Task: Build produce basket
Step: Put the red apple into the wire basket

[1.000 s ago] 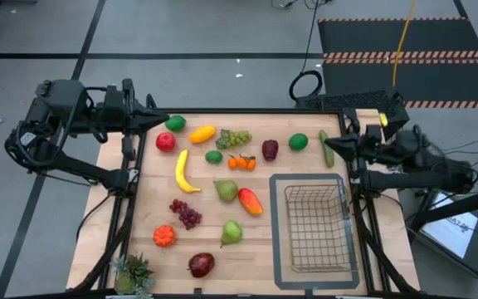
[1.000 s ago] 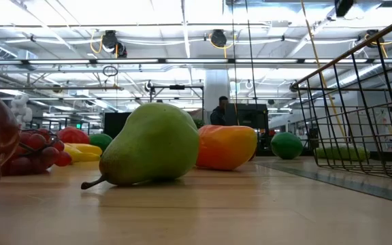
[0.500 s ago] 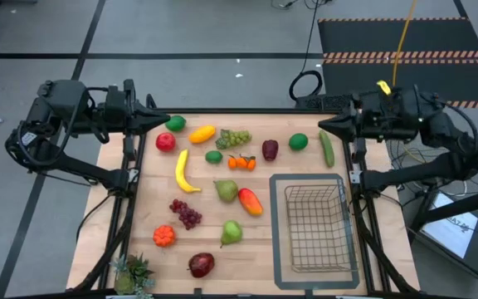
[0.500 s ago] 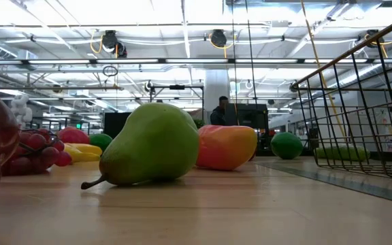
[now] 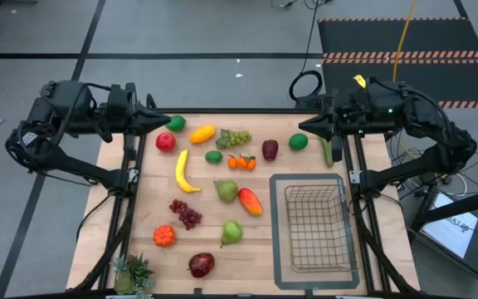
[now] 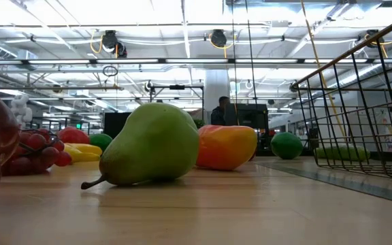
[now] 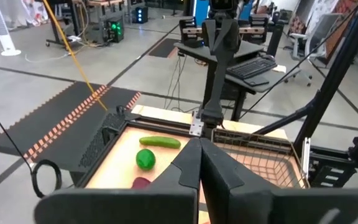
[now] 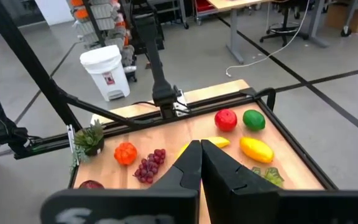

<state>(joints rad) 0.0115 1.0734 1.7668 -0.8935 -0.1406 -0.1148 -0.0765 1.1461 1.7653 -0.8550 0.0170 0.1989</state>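
Many pieces of produce [image 5: 226, 190] lie scattered over our table [image 5: 256, 245], none in the basket [image 5: 314, 228] at its right side; our right tool [image 5: 304, 126] hovers pressed together above the lime [image 5: 298, 142], left tool [image 5: 161, 121] likewise pressed together

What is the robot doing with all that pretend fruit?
Nothing is picked up yet. The toy fruit lies spread over the table, and the wire basket is empty. The right gripper is shut above the green lime. The left gripper waits, shut, at its far corner.
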